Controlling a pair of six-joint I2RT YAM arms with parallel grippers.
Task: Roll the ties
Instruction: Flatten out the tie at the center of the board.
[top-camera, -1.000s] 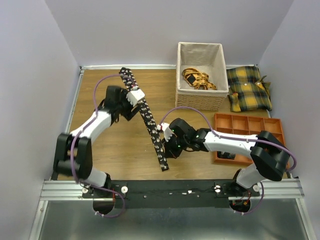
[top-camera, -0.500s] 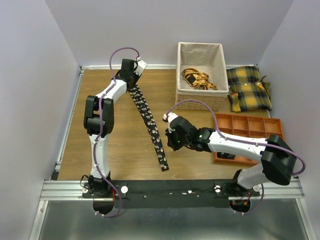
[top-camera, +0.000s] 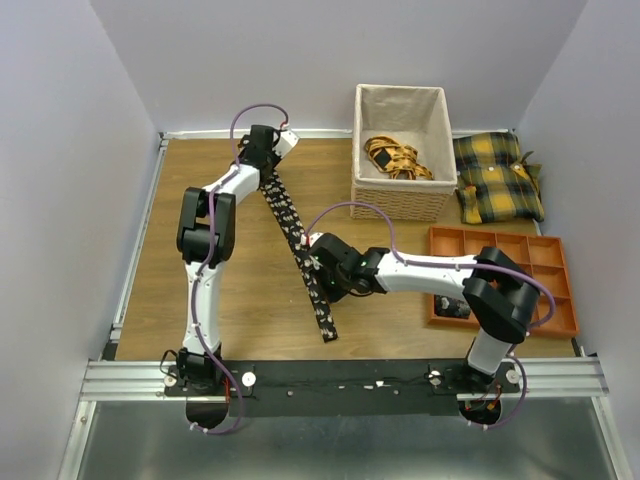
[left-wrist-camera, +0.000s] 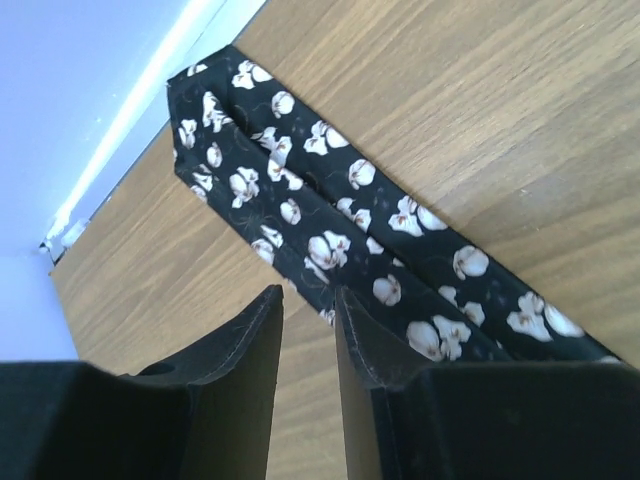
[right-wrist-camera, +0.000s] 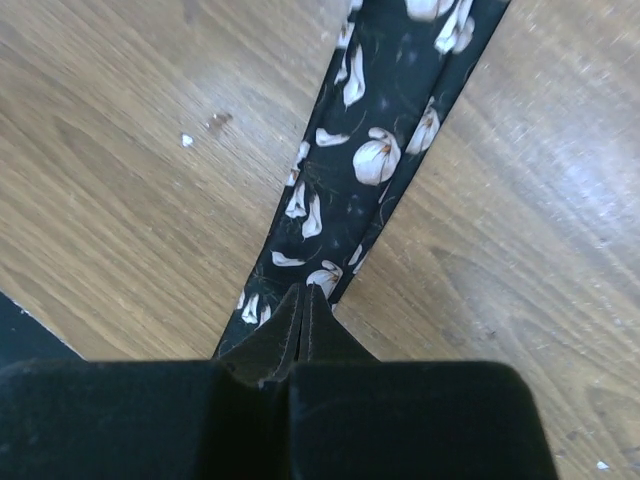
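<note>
Lying flat and unrolled, the tie (top-camera: 291, 222) runs diagonally across the wooden desk (top-camera: 230, 290), from its far end near the back wall down toward the front edge. The left tool (top-camera: 268, 170) sits at that far end; in its wrist view the tool (left-wrist-camera: 308, 292) has its jaws a narrow gap apart with nothing between them, and the flowered tie (left-wrist-camera: 330, 230) lies just beyond the fingertips. The right tool (top-camera: 314, 265) is over the middle of the strip; in its wrist view the tool (right-wrist-camera: 303, 296) is closed, its tips meeting on the tie (right-wrist-camera: 375, 150), though whether fabric is pinched between them cannot be told. A wicker basket (top-camera: 400, 200), plaid cushions (top-camera: 498, 178) and an orange tray (top-camera: 500, 245) stand to the right.
</note>
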